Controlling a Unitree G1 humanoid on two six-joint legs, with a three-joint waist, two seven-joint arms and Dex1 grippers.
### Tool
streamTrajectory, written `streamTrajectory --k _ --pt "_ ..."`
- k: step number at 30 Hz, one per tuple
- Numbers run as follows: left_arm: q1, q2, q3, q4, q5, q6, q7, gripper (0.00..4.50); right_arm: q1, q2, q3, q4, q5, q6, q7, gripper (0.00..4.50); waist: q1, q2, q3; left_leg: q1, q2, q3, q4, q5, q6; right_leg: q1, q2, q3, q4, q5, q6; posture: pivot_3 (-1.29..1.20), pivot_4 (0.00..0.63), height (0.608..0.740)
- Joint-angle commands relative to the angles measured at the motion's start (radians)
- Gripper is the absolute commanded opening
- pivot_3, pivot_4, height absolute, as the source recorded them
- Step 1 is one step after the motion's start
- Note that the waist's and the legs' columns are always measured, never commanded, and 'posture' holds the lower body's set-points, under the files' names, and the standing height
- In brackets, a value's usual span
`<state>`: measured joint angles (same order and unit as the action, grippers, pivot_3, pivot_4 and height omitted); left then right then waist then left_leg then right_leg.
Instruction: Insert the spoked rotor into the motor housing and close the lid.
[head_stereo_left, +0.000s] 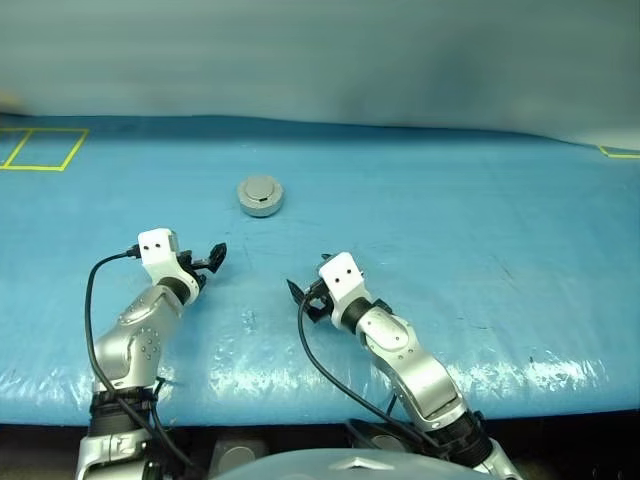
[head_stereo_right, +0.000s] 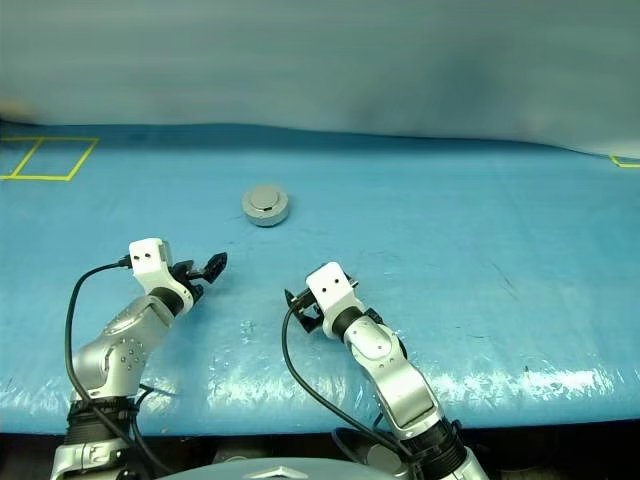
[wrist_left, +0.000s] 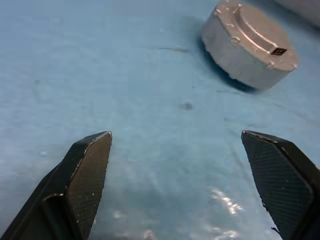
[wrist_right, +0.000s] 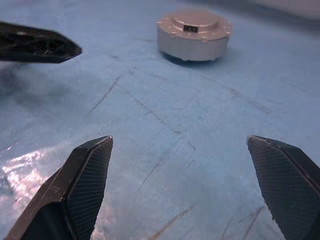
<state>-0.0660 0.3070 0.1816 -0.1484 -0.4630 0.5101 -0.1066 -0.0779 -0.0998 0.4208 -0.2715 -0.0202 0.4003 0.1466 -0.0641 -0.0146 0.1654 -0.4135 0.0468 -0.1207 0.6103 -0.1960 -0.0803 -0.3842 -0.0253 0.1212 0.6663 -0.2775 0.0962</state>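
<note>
We judge the job finished: the lid sits on the motor housing at 12 o'clock, while our left gripper and right gripper gape wide, empty, needing only to retreat.

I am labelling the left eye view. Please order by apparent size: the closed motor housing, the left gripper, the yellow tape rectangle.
1. Yellow tape rectangle, largest.
2. Left gripper, open; looks clearly larger than the housing, and it is nearer the camera.
3. Motor housing with its lid on.

Blue tabletop sheet, glossy front edge, yellow tape rectangle far left
</note>
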Motion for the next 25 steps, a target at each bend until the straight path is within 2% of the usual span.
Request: streamTrajectory --k 1,5,12,17,25 --pt "0.031 0.013 -0.046 -0.128 0.109 -0.136 -0.027 4.45 0.009 0.012 -0.047 -0.002 -0.016 -0.050 -0.026 4.50 0.010 0.000 0.000 -0.001 0.000 0.000 0.000 0.000 0.000 -0.001 0.000 0.000 -0.001 0.002 0.002 0.00 0.150 0.740" --pt "0.090 0.005 -0.101 -0.198 0.250 -0.280 -0.014 4.45 0.046 0.034 -0.114 -0.018 -0.014 -0.061 -0.068 4.50 0.017 0.000 0.000 -0.002 0.000 0.000 -0.002 0.000 0.000 -0.001 -0.001 0.000 -0.004 0.003 0.000 0.00 0.150 0.740" --pt "0.240 -0.086 -0.162 -0.264 0.311 -0.400 -0.014 4.45 0.120 0.038 -0.205 -0.074 -0.049 -0.086 -0.146 4.50 0.016 0.001 0.001 -0.001 0.000 0.000 -0.004 0.000 0.001 -0.001 -0.001 0.000 -0.004 0.001 0.001 0.00 0.150 0.740" --pt "0.335 -0.115 -0.208 -0.264 0.343 -0.422 -0.028 4.45 0.202 0.029 -0.222 -0.118 -0.048 -0.089 -0.135 4.50 0.014 0.001 0.001 -0.002 0.000 0.001 -0.004 -0.001 0.001 -0.002 -0.001 0.000 -0.004 -0.003 -0.004 0.00 0.150 0.740" --pt "0.320 -0.094 -0.227 -0.241 0.369 -0.411 -0.074 4.45 0.206 0.003 -0.182 -0.119 -0.073 -0.077 -0.085 4.50 0.010 0.001 0.001 -0.001 0.000 0.001 -0.001 0.000 0.001 -0.001 -0.001 0.000 -0.003 -0.003 -0.005 0.00 0.150 0.740"
